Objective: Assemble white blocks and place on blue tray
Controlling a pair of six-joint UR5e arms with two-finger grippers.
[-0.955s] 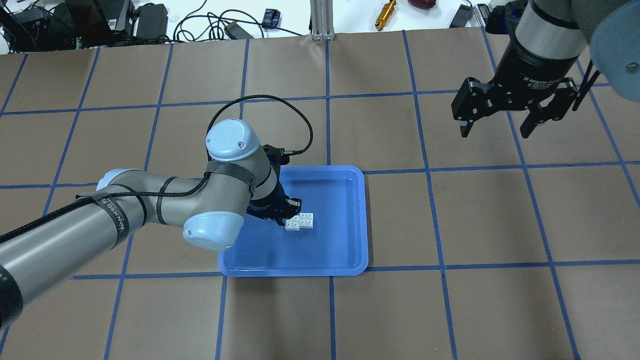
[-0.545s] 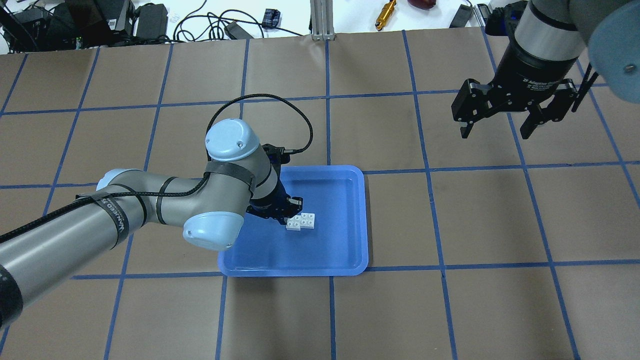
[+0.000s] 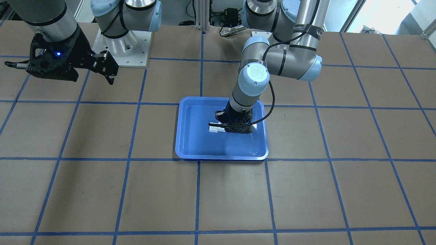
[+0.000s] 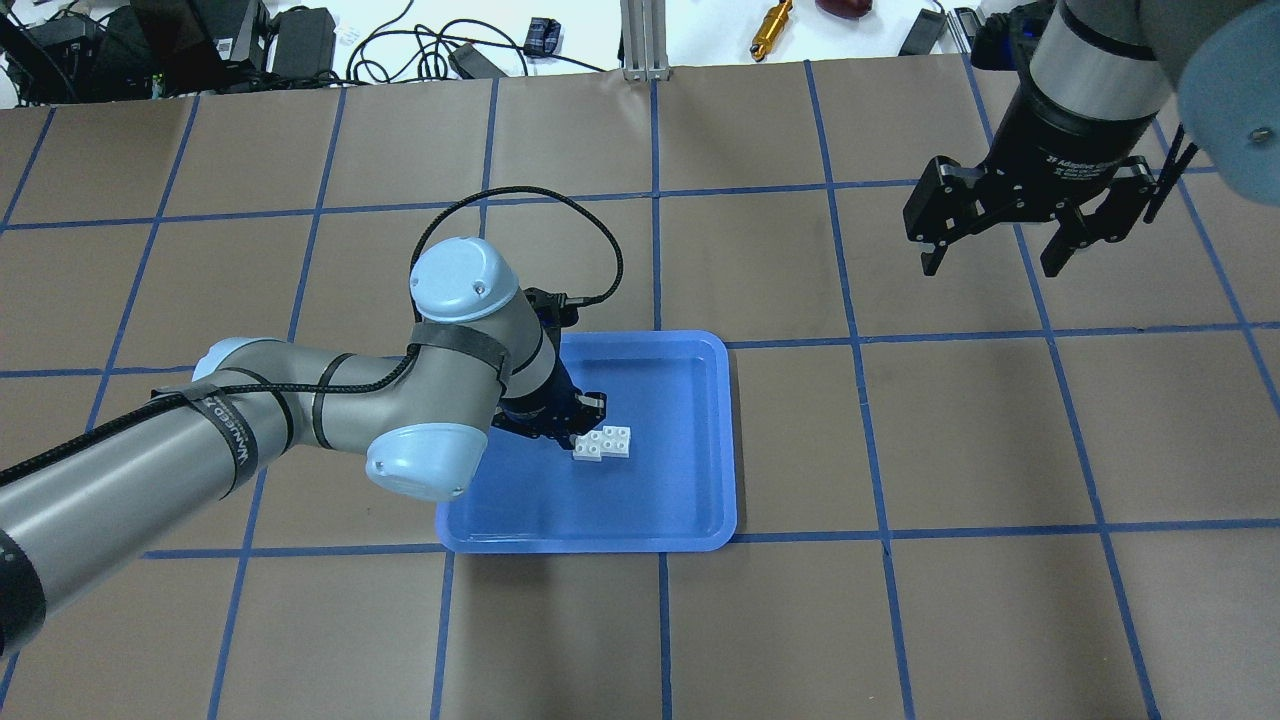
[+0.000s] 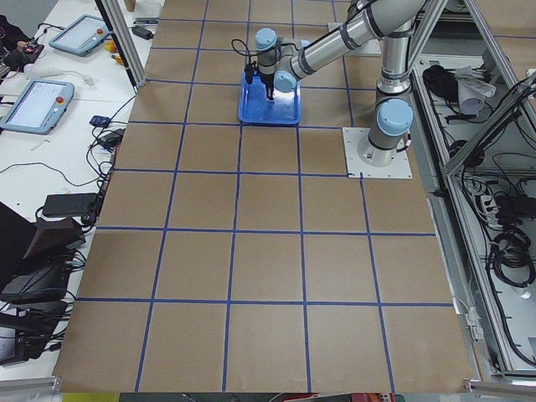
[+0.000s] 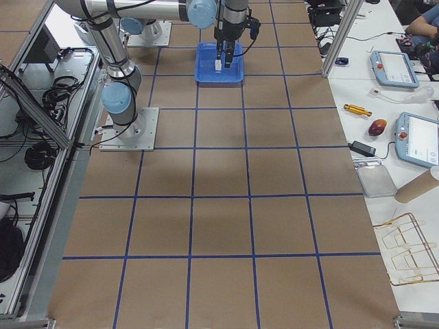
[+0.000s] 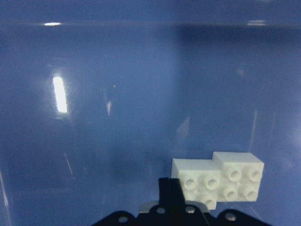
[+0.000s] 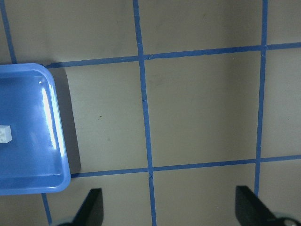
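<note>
Two white blocks (image 4: 603,443) are joined with an offset and lie on the floor of the blue tray (image 4: 680,400). They also show in the front view (image 3: 214,129) and the left wrist view (image 7: 218,181). My left gripper (image 4: 578,412) is low inside the tray, right beside the blocks. In the left wrist view its fingers (image 7: 170,190) stand together at the left block's near corner, not around it. My right gripper (image 4: 990,262) is open and empty, high above the table at the far right. Its wrist view shows the tray (image 8: 28,141) off to the left.
Blue tape lines divide the brown table into a grid. Cables, black boxes, a brass tool (image 4: 772,28) and an aluminium post (image 4: 645,40) lie beyond the far table edge. The robot bases (image 3: 121,47) stand at the table's robot side.
The left gripper and the joined blocks have shifted only very slightly in the tray. The right gripper has stayed open and almost still.
</note>
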